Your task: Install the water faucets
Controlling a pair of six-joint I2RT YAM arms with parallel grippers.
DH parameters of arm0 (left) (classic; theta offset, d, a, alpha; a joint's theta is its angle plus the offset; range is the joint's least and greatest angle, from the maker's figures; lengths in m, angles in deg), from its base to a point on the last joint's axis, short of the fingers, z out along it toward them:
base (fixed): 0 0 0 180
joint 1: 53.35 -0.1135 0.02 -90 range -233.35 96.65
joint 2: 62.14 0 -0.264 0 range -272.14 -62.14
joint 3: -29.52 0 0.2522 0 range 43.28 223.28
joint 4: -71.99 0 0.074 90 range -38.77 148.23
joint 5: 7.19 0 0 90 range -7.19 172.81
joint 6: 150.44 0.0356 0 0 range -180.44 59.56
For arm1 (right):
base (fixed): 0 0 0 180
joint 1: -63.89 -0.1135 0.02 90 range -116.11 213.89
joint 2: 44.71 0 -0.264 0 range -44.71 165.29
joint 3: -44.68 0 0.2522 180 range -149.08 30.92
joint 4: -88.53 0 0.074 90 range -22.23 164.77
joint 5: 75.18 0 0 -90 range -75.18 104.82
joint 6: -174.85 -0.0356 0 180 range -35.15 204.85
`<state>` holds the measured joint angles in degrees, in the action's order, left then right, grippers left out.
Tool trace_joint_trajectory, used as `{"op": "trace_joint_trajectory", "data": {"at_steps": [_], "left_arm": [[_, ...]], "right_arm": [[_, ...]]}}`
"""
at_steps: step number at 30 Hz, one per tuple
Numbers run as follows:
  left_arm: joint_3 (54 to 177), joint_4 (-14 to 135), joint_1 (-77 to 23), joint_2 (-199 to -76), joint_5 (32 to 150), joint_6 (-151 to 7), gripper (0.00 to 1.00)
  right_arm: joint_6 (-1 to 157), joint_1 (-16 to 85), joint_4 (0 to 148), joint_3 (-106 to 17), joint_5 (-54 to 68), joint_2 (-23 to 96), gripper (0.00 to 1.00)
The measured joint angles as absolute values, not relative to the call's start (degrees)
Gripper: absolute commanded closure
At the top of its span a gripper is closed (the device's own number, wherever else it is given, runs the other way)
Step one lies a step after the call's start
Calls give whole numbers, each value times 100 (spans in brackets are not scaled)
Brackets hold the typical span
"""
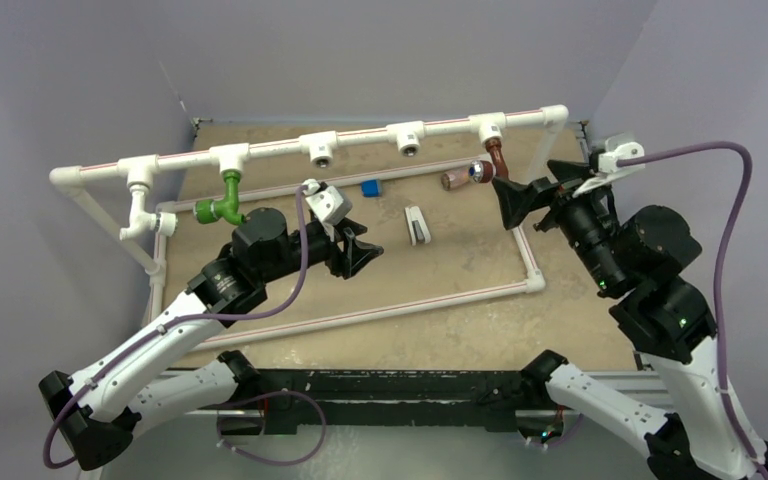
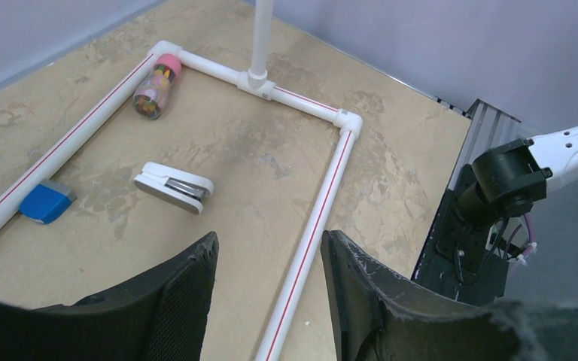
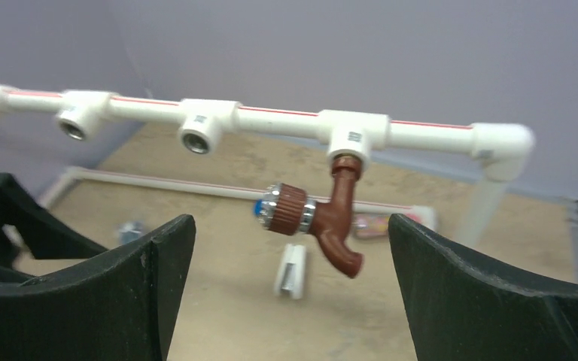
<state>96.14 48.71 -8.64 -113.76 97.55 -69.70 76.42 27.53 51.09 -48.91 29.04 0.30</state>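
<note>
The reddish-brown faucet (image 1: pixel 497 160) hangs from the rightmost T-fitting of the white pipe frame (image 1: pixel 360 140). It shows in the right wrist view (image 3: pixel 335 222) with its knob pointing left. The green faucet (image 1: pixel 222 200) hangs from a fitting on the left. The white faucet (image 1: pixel 140 215) hangs from the leftmost fitting. My right gripper (image 1: pixel 513 200) is open and empty, just in front of the brown faucet, with its jaws wide on either side of it (image 3: pixel 290 229) and not touching. My left gripper (image 1: pixel 360 252) is open and empty over the table's middle (image 2: pixel 269 244).
Two T-fittings (image 1: pixel 320 147) (image 1: pixel 407 135) on the top pipe have open sockets. A white stapler (image 1: pixel 416 224), a blue block (image 1: pixel 370 187) and a brownish pink-capped cylinder (image 1: pixel 457 178) lie on the table inside the low pipe frame (image 2: pixel 312 226).
</note>
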Motion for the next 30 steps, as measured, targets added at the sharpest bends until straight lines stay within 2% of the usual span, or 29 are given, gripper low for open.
{"op": "trace_joint_trajectory", "data": {"at_steps": [12,19,22,30], "left_arm": [[9614,4869,-864,-11360,9755,-6970,49],[9614,4869,-864,-11360,9758,-6970,49],[9614,4869,-864,-11360,9755,-6970,49],[9614,4869,-864,-11360,9755,-6970,49]], "right_arm": [[11067,2753,4993,-4288,3049,214,1],[12459,2753,5557,-3479,3394,199,2],[13001,2753,6081,-3031,3534,164,4],[14258,2733,7959,-2122,3711,63,19]]}}
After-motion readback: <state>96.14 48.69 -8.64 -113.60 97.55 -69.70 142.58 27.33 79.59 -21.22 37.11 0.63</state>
